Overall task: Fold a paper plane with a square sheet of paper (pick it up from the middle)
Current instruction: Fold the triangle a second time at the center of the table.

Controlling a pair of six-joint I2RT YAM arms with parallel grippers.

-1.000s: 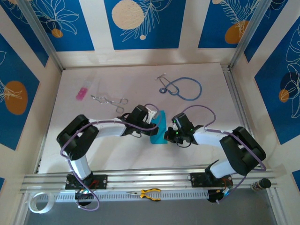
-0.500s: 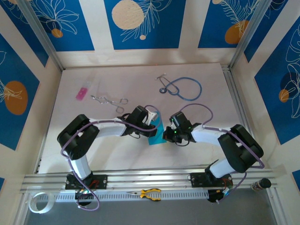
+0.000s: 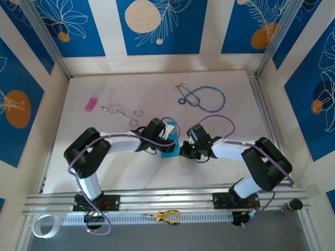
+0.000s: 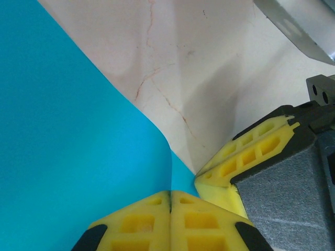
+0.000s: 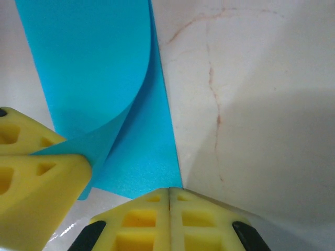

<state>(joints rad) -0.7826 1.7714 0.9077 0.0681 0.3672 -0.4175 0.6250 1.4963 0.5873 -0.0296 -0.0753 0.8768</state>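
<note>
The square sheet of paper (image 3: 171, 149) is cyan-blue and lies at the table's middle, mostly covered by both grippers. In the right wrist view the sheet (image 5: 89, 68) has one flap curled up and over. That flap runs between the left gripper's yellow fingers (image 5: 36, 175). In the left wrist view my left gripper (image 4: 170, 193) is shut, with the paper's (image 4: 63, 136) curved edge entering the seam of its jaws. My right gripper (image 5: 169, 191) is shut too, its tips set down on the sheet's near corner. Its yellow fingers (image 4: 246, 151) stand right beside the left gripper. No paper plane shape is visible.
A blue-tubed stethoscope (image 3: 207, 98) lies at the back right. A small pink rectangle (image 3: 91, 104) and metal forceps (image 3: 123, 111) lie at the back left. Yellow-handled pliers (image 3: 167, 216) and a tape roll (image 3: 42, 226) sit on the rail in front of the bases.
My right gripper has moved left, up against the left gripper. Less of the blue paper shows from above now, as its flap has come over.
</note>
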